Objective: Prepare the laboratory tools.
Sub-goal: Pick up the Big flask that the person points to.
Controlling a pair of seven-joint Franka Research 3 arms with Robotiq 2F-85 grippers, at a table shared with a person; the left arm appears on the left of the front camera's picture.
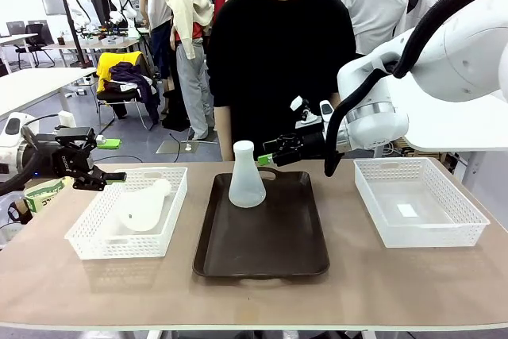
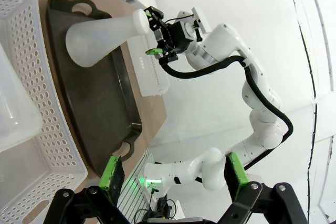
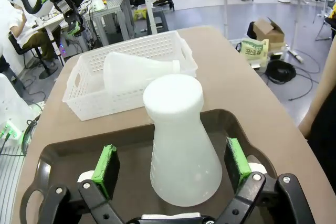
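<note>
Desk: light brown top with a rounded near edge, spanning the front view.
Left basket: white mesh plastic, rectangular, on the desk's left part, just beside the tray without touching it.
Tray: dark brown, rectangular, handle cut-outs at both short ends, in the desk's middle.
Right basket: white mesh plastic, on the right part, apart from the tray.

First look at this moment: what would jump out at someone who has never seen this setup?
A frosted white flask stands upright on the dark tray at mid-table, with the right gripper open close by its neck, not gripping it. A second flask lies on its side in the white basket on the robot's left, where the left gripper hovers open at the basket's far corner.
</note>
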